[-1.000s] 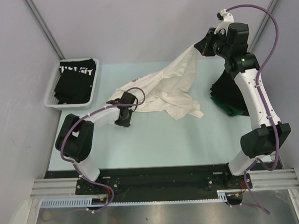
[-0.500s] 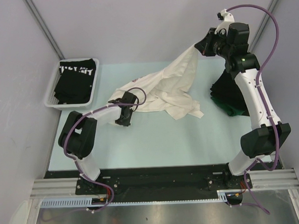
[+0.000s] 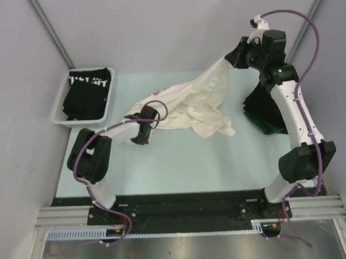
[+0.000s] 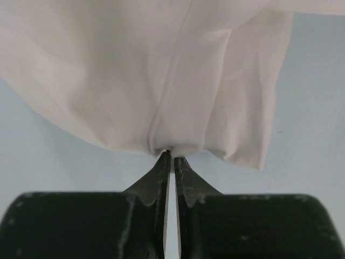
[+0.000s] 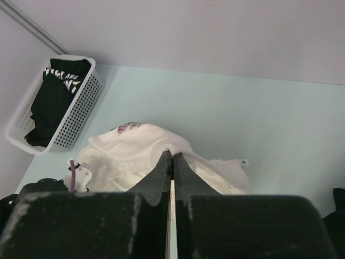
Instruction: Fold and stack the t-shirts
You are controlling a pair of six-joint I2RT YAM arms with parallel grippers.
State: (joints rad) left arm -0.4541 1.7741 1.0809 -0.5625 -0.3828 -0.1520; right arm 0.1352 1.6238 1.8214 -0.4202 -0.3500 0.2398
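White t-shirt [image 3: 189, 106] lies crumpled on the middle of the pale blue bench [image 3: 186, 163], with one corner drawn up and to the right into the air. The right pincer [image 3: 234, 57], raised above the far right of the bench, has its fingers pressed together on that lifted corner, and the cloth hangs from it in a slanting sheet. At the near-left edge of the shirt the left pincer [image 4: 172, 157] sits low over the bench, its tips nearly closed and pinching a small fold of the white cloth. In the right wrist view a bit of pink print shows on the shirt. A black t-shirt with white lettering [image 3: 88, 90] lies in the white mesh basket [image 3: 60, 114] at the far left. Dark t-shirts [image 3: 264, 111] lie piled at the right edge, beside the right arm.
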